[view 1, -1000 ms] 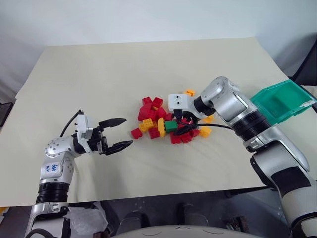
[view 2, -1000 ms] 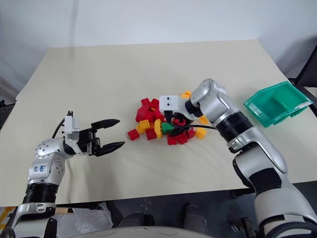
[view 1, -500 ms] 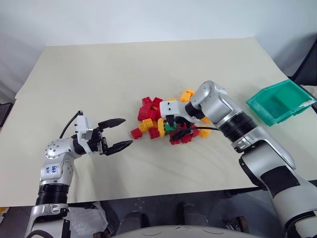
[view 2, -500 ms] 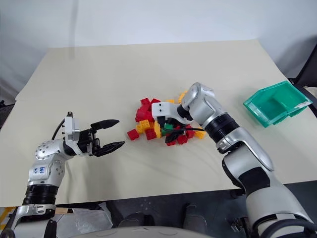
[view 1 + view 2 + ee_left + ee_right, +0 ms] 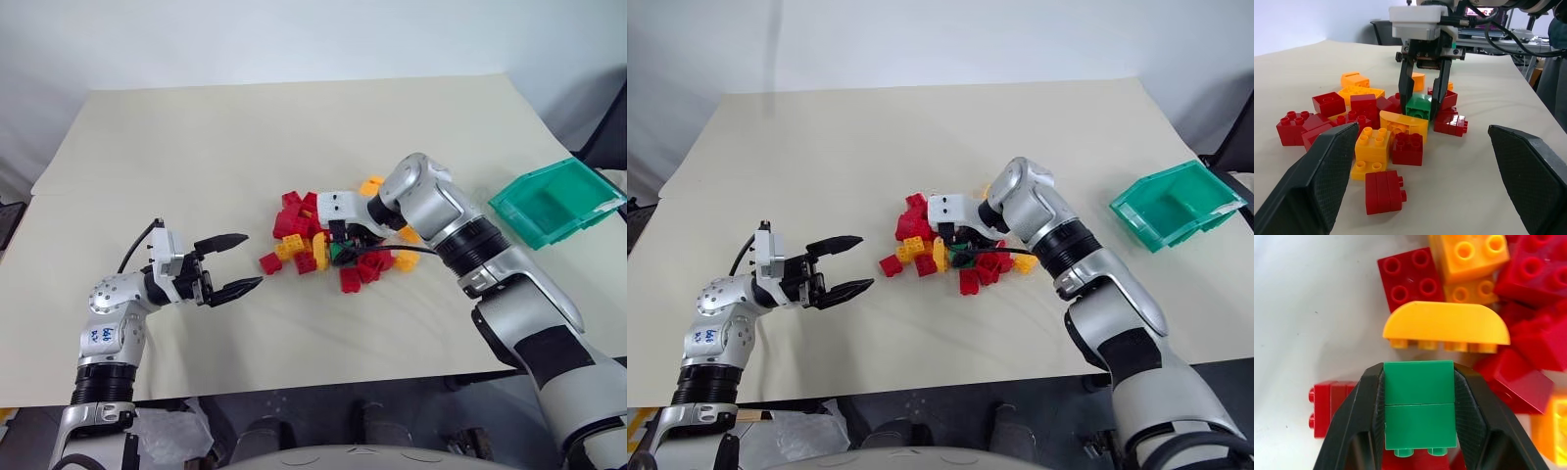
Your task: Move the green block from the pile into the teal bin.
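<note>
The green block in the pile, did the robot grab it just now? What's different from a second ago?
Yes. The right gripper closed its two black fingers on the green block, one on each side; a second ago they stood wide over it. One red brick now lies apart at the pile's near edge. The left gripper stayed open and in place, and the teal bin is unchanged.

Lab, cloth-covered table (image 5: 245, 147), cables and monitor (image 5: 1476, 11) behind

Green block (image 5: 1419, 409) pinched amid pile (image 5: 1371, 122) (red, yellow); teal bin (image 5: 554, 203) apart.
</note>
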Controlling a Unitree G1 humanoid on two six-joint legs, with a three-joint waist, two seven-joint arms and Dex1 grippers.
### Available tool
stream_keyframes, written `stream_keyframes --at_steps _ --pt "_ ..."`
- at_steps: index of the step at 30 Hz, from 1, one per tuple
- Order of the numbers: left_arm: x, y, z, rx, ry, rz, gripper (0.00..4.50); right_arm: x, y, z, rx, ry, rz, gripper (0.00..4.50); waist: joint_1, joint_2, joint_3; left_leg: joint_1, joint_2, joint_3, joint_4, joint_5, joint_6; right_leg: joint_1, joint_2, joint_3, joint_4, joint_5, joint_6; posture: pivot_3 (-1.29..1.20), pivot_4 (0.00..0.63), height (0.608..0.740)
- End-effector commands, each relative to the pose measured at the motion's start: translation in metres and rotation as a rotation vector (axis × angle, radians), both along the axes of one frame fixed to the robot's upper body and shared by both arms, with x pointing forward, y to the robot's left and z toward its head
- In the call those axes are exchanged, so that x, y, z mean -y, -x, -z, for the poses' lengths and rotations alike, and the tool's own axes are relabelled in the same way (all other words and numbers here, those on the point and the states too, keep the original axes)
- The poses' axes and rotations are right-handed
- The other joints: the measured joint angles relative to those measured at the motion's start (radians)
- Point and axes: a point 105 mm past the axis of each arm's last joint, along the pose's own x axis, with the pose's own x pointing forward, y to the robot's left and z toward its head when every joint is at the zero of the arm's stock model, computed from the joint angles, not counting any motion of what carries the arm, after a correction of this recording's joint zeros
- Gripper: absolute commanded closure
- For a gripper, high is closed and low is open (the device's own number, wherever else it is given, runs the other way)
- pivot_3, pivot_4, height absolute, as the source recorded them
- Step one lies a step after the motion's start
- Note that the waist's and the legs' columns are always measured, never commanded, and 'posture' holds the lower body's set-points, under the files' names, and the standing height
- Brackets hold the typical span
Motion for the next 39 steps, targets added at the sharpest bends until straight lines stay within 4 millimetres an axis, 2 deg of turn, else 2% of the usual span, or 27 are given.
stream_keyframes --at_steps 1,5,10,13,17,20,21,24,27,31,35,38,39 --pt "0.007 0.002 -0.014 0.057 0.014 0.034 0.00 0.005 -0.001 -0.026 0.059 -0.072 0.013 3.01 0.000 0.000 0.000 0.000 0.000 0.000 0.000 0.000 0.000 0.000 0.000 0.000 0.000 0.000 0.000 0.00 0.150 0.740" --pt "0.021 -0.002 -0.021 0.065 0.039 0.071 0.00 0.035 -0.006 -0.063 0.144 -0.196 0.128 3.01 0.005 0.000 0.000 -0.001 0.000 0.000 0.001 0.000 0.000 0.000 0.000 0.000 0.000 0.000 0.000 0.00 0.150 0.740" --pt "0.039 -0.004 -0.025 0.065 0.024 0.114 0.00 0.071 -0.007 -0.096 0.250 -0.365 0.303 3.01 0.003 0.000 0.000 -0.002 0.000 0.000 0.001 0.000 0.000 0.000 0.000 -0.001 -0.001 0.000 0.000 0.00 0.150 0.740" --pt "0.052 -0.006 -0.030 0.082 0.007 0.140 0.00 0.104 -0.007 -0.108 0.320 -0.419 0.443 3.01 0.003 0.000 0.000 -0.001 0.000 0.001 0.001 0.000 0.000 0.000 0.000 -0.001 -0.001 0.000 0.000 0.00 0.150 0.740" --pt "0.081 -0.011 -0.041 0.111 -0.028 0.185 0.00 0.159 -0.009 -0.129 0.496 -0.541 0.667 3.01 0.014 -0.001 0.000 -0.002 -0.001 0.002 0.001 0.000 0.000 0.000 0.000 0.000 -0.001 0.000 0.000 0.00 0.150 0.740" --pt "0.094 -0.012 -0.043 0.124 -0.043 0.203 0.00 0.187 -0.010 -0.133 0.554 -0.597 0.809 3.01 0.015 -0.001 0.000 -0.002 0.000 0.004 0.001 0.000 0.000 0.000 0.000 0.000 -0.001 0.000 0.000 0.00 0.150 0.740" --pt "0.100 -0.014 -0.045 0.125 -0.039 0.204 0.00 0.202 -0.011 -0.135 0.614 -0.604 0.860 3.01 0.012 -0.001 0.000 -0.002 0.000 0.004 0.001 0.000 0.000 0.000 0.000 0.000 -0.001 0.000 0.000 0.00 0.150 0.740" --pt "0.129 -0.022 -0.055 0.141 -0.023 0.206 0.00 0.276 -0.009 -0.127 0.794 -0.624 1.180 3.01 0.025 -0.001 0.001 -0.002 0.000 0.007 0.000 0.000 0.000 0.000 0.000 0.000 -0.002 0.000 0.000 0.00 0.150 0.740" --pt "0.146 -0.024 -0.058 0.150 -0.028 0.216 0.00 0.316 -0.010 -0.112 0.872 -0.591 1.352 3.01 0.028 -0.001 0.001 -0.002 -0.001 0.009 0.001 0.000 0.001 0.001 0.000 0.001 -0.003 0.001 0.001 0.00 0.150 0.740" --pt "0.158 -0.026 -0.061 0.169 -0.029 0.232 0.00 0.331 -0.018 -0.096 0.897 -0.576 1.419 3.01 0.015 -0.001 0.001 -0.001 -0.001 0.011 -0.001 0.001 0.001 0.001 0.000 0.001 -0.004 0.001 0.002 0.00 0.150 0.740" --pt "0.166 -0.032 -0.063 0.181 -0.031 0.228 0.00 0.329 -0.032 -0.079 0.856 -0.587 1.434 3.01 -0.001 0.001 0.002 0.000 -0.001 0.011 -0.002 0.001 0.001 0.001 0.000 0.002 -0.003 0.001 0.002 0.00 0.150 0.740" --pt "0.166 -0.033 -0.063 0.185 -0.031 0.224 0.00 0.330 -0.036 -0.073 0.841 -0.584 1.450 3.01 -0.001 0.001 0.002 0.001 0.000 0.012 -0.003 0.001 0.001 0.001 0.000 0.003 -0.003 0.001 0.002 0.00 0.150 0.740" --pt "0.165 -0.033 -0.062 0.186 -0.033 0.221 0.00 0.331 -0.037 -0.071 0.834 -0.582 1.460 2.66 0.000 0.001 0.002 0.001 0.000 0.012 -0.003 0.001 0.001 0.001 0.000 0.003 -0.003 0.001 0.002 0.00 0.150 0.740"
